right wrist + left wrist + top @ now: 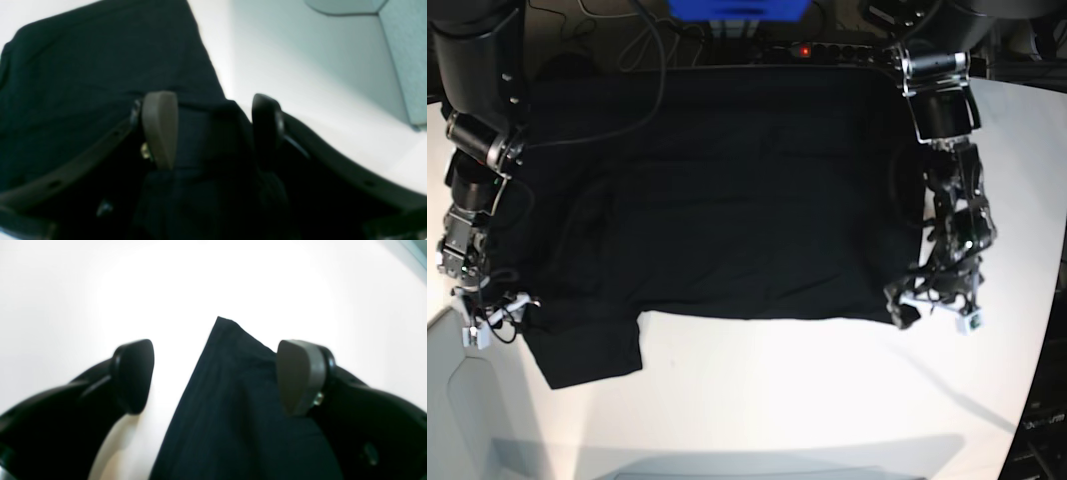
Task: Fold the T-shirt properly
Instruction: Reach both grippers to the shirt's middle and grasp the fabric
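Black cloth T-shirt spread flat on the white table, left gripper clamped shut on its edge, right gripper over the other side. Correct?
Not quite: the left gripper is not shut. The left wrist view shows its jaws wide apart, a corner of the black cloth T-shirt lying between them. The rest holds: the shirt is spread on the white table, right gripper over the other side.

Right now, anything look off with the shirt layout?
Yes. The large black cloth T-shirt lies lopsided: one sleeve sticks out flat onto the white table on the base view's lower left, while the opposite corner by the left claw shows no matching flap, looking bunched or tucked in.
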`<action>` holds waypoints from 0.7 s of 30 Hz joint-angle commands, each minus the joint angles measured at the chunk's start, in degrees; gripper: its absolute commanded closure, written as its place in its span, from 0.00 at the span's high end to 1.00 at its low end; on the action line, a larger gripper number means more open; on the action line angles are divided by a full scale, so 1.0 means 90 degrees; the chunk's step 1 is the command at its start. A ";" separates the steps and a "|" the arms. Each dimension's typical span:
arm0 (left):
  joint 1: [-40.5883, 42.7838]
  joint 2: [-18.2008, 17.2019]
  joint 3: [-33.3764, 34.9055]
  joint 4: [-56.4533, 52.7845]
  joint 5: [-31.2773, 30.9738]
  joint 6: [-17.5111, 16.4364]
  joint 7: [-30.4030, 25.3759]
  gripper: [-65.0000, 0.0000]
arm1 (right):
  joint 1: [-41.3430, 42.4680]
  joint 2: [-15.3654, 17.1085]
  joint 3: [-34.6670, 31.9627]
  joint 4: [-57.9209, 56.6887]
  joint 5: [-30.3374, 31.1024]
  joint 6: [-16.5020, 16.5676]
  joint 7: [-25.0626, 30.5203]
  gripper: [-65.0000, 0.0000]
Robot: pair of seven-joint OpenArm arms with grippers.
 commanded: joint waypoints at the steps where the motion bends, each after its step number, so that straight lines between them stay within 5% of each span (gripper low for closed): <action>1: -0.0311 -0.0055 0.0096 -0.0020 -0.0040 -0.0023 -0.0130 0.85 | 0.0190 0.0127 0.0016 0.0090 0.0095 -0.0141 0.0175 0.56; 13: -0.1171 -0.0260 0.1658 -0.2531 -0.0030 -0.0023 -0.1976 0.85 | -0.0240 0.0098 0.0016 0.0070 0.0095 -0.0326 0.0175 0.56; 21: -0.1298 -0.0260 0.2166 -0.3156 -0.0030 -0.0033 -0.2239 0.84 | -0.0309 0.0098 0.0016 0.0070 0.0095 -0.0326 0.0175 0.56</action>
